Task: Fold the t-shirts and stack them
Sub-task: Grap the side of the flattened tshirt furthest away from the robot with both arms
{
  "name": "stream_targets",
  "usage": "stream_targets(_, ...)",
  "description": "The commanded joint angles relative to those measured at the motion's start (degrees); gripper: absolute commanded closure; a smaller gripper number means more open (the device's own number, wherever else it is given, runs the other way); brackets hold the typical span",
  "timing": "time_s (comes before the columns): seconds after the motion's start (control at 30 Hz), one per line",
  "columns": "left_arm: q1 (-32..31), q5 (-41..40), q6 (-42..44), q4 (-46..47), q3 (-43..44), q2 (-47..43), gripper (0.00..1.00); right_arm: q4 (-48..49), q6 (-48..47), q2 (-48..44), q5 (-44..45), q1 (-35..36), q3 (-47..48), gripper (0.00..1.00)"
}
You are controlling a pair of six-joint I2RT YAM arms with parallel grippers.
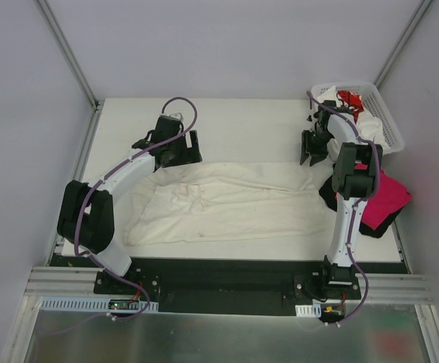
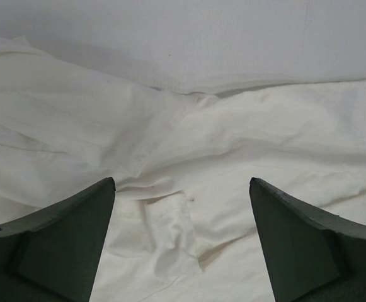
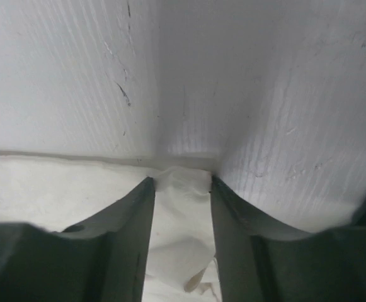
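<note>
A cream-white t-shirt (image 1: 227, 200) lies spread and wrinkled across the middle of the table. My left gripper (image 1: 175, 151) hovers over its far left edge, open, with only creased cloth (image 2: 233, 138) showing under the wide gap (image 2: 183, 182). My right gripper (image 1: 313, 151) is at the shirt's far right corner. In the right wrist view its fingers (image 3: 181, 179) stand close together, with a bunched fold of the cream cloth (image 3: 179, 214) filling the gap and touching both. A magenta-pink t-shirt (image 1: 389, 193) lies on a black one (image 1: 378, 224) at the right edge.
A white lattice basket (image 1: 385, 121) stands at the far right corner, holding a white t-shirt with red print (image 1: 349, 98). Grey walls close in the table on three sides. Bare white tabletop (image 1: 242, 125) runs along the back.
</note>
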Motion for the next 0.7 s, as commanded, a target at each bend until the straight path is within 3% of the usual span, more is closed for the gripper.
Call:
stream_targets(0.0, -0.46, 1.04, 0.60, 0.93, -0.09, -2.73, 0.13, 3.31, 5.18, -0.43, 2.47, -2.77, -0.80, 0.64)
stream_targets(0.23, -0.46, 1.21, 0.60, 0.93, -0.53, -2.82, 0.13, 3.57, 5.18, -0.69, 2.38, -2.77, -1.50, 0.75)
stream_targets(0.47, -0.46, -0.89, 0.42, 0.23, -0.44, -2.99, 0.13, 4.19, 5.27, -1.66, 1.95, -2.77, -2.56, 0.99)
stream_targets(0.67, -0.02, -11.33, -1.60, -4.95, 2.71, -0.98, 0.13, 5.33, 5.62, -3.32, 1.33, -2.77, -4.84, 0.99)
